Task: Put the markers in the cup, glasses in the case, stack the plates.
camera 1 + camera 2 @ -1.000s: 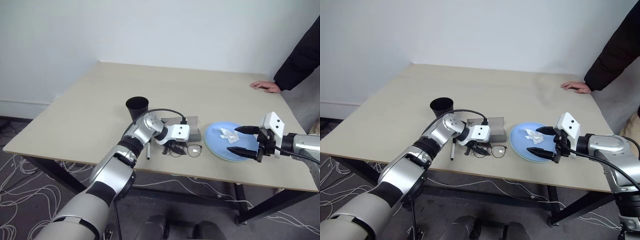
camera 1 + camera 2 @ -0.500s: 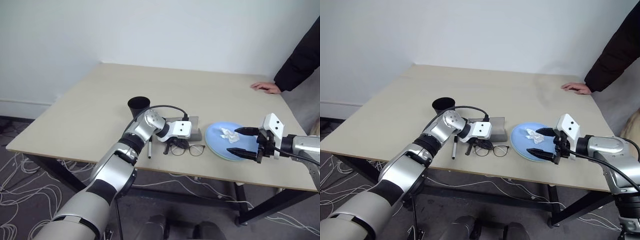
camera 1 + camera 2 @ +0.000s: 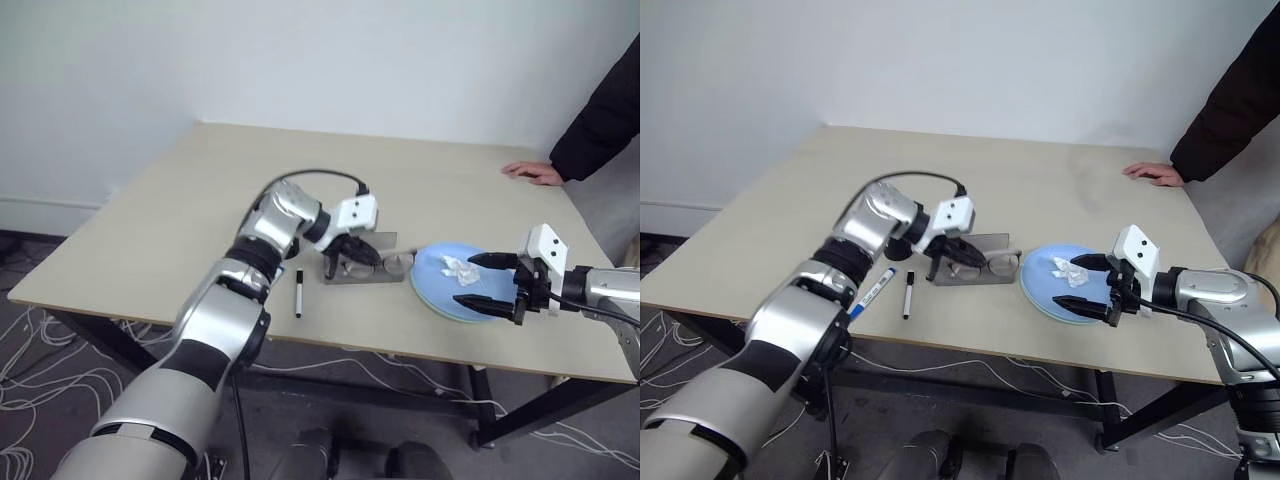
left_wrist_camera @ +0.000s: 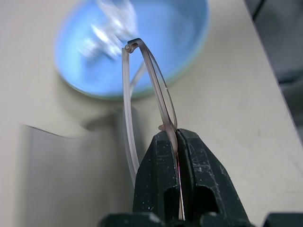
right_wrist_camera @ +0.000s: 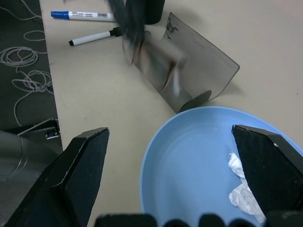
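We see the glasses (image 4: pixel 150 85), thin dark wire with round clear lenses, pinched by the frame in the clenched left claw (image 3: pixel 338 262) and lifted just above the case (image 3: pixel 362 268). That flat grey box, its translucent lid raised, lies near the bench's (image 3: pixel 430 190) front edge. At its 3 o'clock sit the stacked plates (image 3: pixel 440 292), light blue on top, carrying a crumpled white tissue (image 3: pixel 459 267). The right claw (image 3: pixel 487 281) hangs released over their right rim. At the case's 9 o'clock lie the black-capped marker (image 3: pixel 908 294) and, further left, the blue-capped marker (image 3: pixel 872 293). A person's hand (image 3: pixel 532 173) rests at the far right edge.

Left hand (image 4: pixel 176 156) raised, fingers pinched together; right hand (image 3: pixel 490 283) level, fingers spread wide.
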Robot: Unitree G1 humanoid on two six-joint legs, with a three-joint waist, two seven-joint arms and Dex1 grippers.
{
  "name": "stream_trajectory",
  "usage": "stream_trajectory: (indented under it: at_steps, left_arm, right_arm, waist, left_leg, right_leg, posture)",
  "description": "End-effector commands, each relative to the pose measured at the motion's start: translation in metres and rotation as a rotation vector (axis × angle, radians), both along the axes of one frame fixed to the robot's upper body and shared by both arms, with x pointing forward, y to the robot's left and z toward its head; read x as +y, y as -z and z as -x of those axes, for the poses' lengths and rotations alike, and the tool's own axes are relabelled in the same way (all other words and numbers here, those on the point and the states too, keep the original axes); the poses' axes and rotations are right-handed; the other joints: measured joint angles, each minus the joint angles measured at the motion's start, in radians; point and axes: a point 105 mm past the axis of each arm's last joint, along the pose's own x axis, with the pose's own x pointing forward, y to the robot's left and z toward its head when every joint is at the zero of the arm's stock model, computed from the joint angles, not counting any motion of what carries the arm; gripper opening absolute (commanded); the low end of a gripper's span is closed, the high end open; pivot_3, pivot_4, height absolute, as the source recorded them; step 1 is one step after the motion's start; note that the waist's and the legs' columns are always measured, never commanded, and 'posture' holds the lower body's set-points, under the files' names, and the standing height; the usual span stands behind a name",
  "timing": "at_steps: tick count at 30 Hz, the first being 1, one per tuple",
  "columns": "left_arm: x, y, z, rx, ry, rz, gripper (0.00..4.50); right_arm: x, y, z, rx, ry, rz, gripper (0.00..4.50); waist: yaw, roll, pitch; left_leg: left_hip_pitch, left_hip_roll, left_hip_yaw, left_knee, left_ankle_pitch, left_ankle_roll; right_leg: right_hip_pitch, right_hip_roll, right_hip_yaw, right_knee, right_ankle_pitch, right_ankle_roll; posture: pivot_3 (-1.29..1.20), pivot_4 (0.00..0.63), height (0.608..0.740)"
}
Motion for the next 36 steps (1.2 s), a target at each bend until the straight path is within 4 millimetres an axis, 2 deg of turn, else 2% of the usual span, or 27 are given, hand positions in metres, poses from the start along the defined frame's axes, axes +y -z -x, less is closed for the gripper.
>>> stream_trajectory:
  at_steps: [1, 4, 7, 12, 20, 30, 36]
  left_arm:
    - [0.011, -0.017, -0.01, -0.055, -0.049, 0.01, 0.02]
    - [0.021, -0.015, -0.021, -0.107, -0.126, -0.016, 0.02]
    - [0.029, -0.005, -0.033, -0.195, -0.211, -0.039, 0.02]
    - [0.024, 0.015, -0.037, -0.259, -0.26, -0.017, 0.02]
    - [0.009, 0.03, -0.031, -0.269, -0.239, 0.006, 0.02]
    - [0.013, 0.042, -0.032, -0.304, -0.246, -0.036, 0.02]
    - [0.008, 0.049, -0.029, -0.305, -0.25, -0.011, 0.02]
  right_arm:
    - [-0.001, -0.014, -0.004, -0.056, -0.01, 0.014, 4.5]
    - [-0.001, -0.015, -0.006, -0.058, -0.012, 0.017, 4.5]
    - [0.0, -0.015, -0.006, -0.057, -0.016, 0.018, 4.5]
    - [0.001, -0.013, -0.004, -0.053, -0.018, 0.017, 4.5]
    - [-0.001, -0.013, -0.001, -0.051, -0.012, 0.016, 4.5]
    - [0.0, -0.013, 0.002, -0.048, -0.01, 0.014, 4.5]
    - [0.0, -0.012, 0.002, -0.045, -0.007, 0.012, 4.5]
  waist:
    - [-0.001, 0.0, 0.0]
    - [0.0, 0.0, 0.0]
    - [0.003, 0.0, 0.0]
    - [0.004, 0.0, 0.0]
    - [0.008, 0.0, 0.0]
    - [0.008, 0.0, 0.0]
    - [0.008, 0.0, 0.0]
  left_leg:
    - [0.0, 0.0, 0.0, 0.0, 0.0, 0.0]
    - [0.0, 0.0, 0.0, 0.0, 0.0, 0.0]
    - [0.0, 0.0, 0.0, 0.0, 0.0, 0.001]
    - [0.0, -0.002, 0.0, 0.002, 0.0, 0.002]
    - [-0.003, -0.003, -0.001, 0.004, 0.0, 0.002]
    - [-0.003, -0.003, -0.001, 0.005, 0.0, 0.003]
    - [-0.003, -0.004, -0.001, 0.006, 0.0, 0.003]
  right_leg:
    - [0.0, 0.0, 0.0, 0.0, 0.0, 0.0]
    - [0.0, 0.0, 0.0, 0.0, 0.0, 0.0]
    - [0.0, 0.0, -0.001, 0.0, 0.0, 0.0]
    - [0.001, 0.0, 0.0, 0.0, 0.001, 0.001]
    - [-0.001, 0.0, 0.0, 0.0, 0.001, 0.002]
    - [0.0, 0.0, 0.0, 0.0, 0.001, 0.002]
    - [0.0, -0.001, 0.0, 0.0, 0.002, 0.002]
  posture:
    - [0.0, 0.0, 0.701]
    - [0.0, 0.0, 0.701]
    - [0.0, 0.0, 0.701]
    - [0.0, 0.0, 0.701]
    - [0.0, 0.0, 0.701]
    - [0.0, 0.0, 0.701]
    - [0.0, 0.0, 0.701]
